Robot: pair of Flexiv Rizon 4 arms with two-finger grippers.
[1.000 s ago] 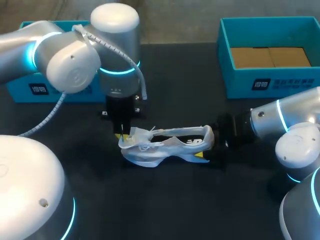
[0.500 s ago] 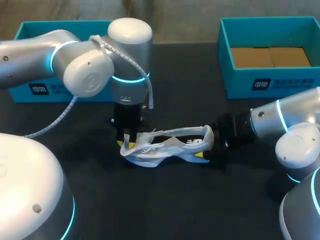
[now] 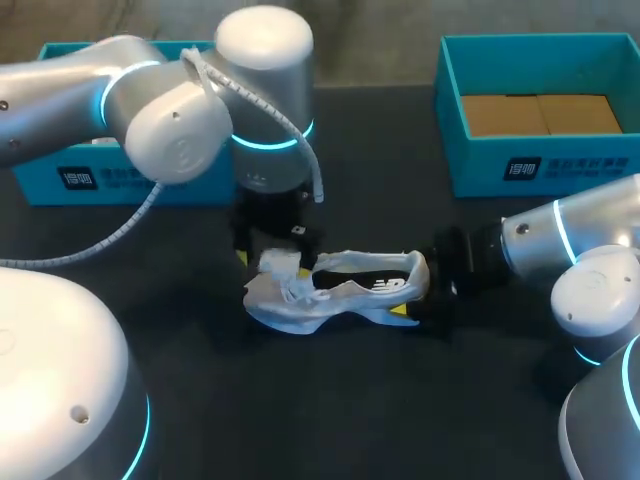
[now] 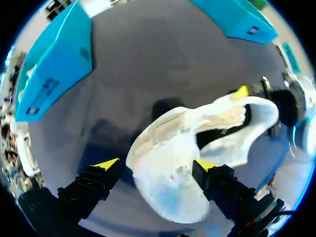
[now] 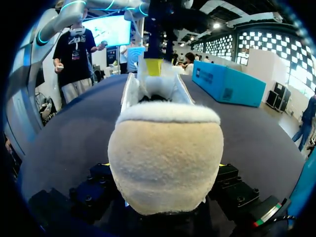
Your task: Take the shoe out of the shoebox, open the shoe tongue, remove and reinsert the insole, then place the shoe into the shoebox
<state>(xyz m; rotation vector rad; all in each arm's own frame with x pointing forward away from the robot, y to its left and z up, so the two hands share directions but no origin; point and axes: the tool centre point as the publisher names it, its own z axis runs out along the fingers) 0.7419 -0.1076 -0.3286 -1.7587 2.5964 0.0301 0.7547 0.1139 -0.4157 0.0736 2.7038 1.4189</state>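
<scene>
A white shoe (image 3: 335,292) stands upright on the black table, toe to the left. My left gripper (image 3: 275,258) hangs straight down over the toe and tongue. In the left wrist view it (image 4: 155,164) is open wide, with the white toe (image 4: 168,182) between its fingers and apart from them. My right gripper (image 3: 425,292) comes in level from the right and is shut on the heel. In the right wrist view the fuzzy beige heel (image 5: 165,153) fills the space between its fingers (image 5: 162,165). The shoe's mouth gapes and the dark inside (image 3: 365,268) shows.
A teal shoebox (image 3: 540,165) with a brown cardboard floor stands at the back right. A second teal box (image 3: 60,175) stands at the back left, behind my left arm. Bare black table lies in front of the shoe.
My left gripper was shut on the shoe's tongue area at the toe. It has let go, opened wide and shifted slightly right over the shoe. The right arm has not moved.
</scene>
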